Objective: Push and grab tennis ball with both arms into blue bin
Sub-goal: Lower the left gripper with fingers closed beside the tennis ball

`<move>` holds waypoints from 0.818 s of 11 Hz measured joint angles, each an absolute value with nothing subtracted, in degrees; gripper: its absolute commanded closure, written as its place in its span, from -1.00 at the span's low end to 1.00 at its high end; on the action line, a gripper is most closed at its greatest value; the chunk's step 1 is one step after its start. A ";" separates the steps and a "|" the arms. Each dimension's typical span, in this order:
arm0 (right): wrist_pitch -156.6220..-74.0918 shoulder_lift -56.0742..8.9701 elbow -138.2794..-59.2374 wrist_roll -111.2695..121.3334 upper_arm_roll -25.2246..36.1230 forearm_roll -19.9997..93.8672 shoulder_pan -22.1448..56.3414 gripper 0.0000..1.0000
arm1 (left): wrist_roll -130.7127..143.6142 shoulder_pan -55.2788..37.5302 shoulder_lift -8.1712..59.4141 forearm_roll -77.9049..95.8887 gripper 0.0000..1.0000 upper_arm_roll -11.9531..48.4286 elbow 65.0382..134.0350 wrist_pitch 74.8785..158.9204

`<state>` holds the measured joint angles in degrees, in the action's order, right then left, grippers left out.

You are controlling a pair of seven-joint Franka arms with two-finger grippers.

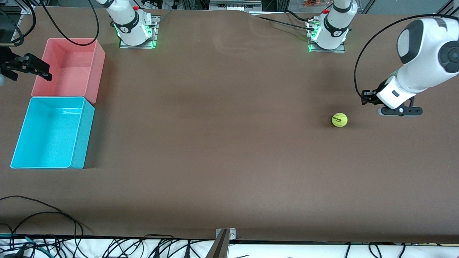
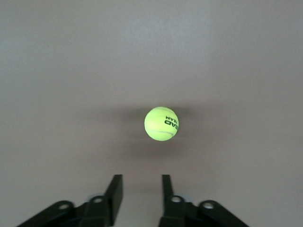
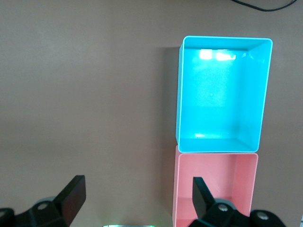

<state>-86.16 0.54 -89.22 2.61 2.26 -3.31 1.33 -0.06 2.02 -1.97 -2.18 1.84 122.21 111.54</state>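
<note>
Brown table [image 1: 222, 143], cables [image 1: 53, 229] along edge

Tennis ball [image 2: 161, 123] bears dark lettering; seemingly "HEAD TEAM", shown inverted.

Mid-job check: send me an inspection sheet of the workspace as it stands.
Surface: brown table, bare between ball and bins.
Job's things: tennis ball on the table toward the left arm's end; blue bin holds nothing, toward the right arm's end, touching the pink bin.
Clutter: nothing seen.
Grippers: left gripper high above the ball, partly open, holding nothing; right gripper wide open, up beside the pink bin, waiting.
Cables: black cables along the table's near edge.
Surroundings: metal frames and equipment beyond the table.
</note>
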 measured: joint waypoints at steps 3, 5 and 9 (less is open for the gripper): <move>-86.16 0.55 -89.20 2.61 2.25 -3.31 1.33 -1.00 | -9.71 1.91 -1.97 -2.26 1.00 1.89 126.26 115.16; -86.16 0.55 -89.19 2.61 2.25 -3.31 1.33 -1.00 | -15.98 1.95 -1.80 -2.26 1.00 1.71 128.34 118.05; -86.16 0.56 -89.16 2.61 2.25 -3.31 1.33 -1.00 | -35.44 2.94 1.13 -2.43 1.00 1.15 129.71 125.22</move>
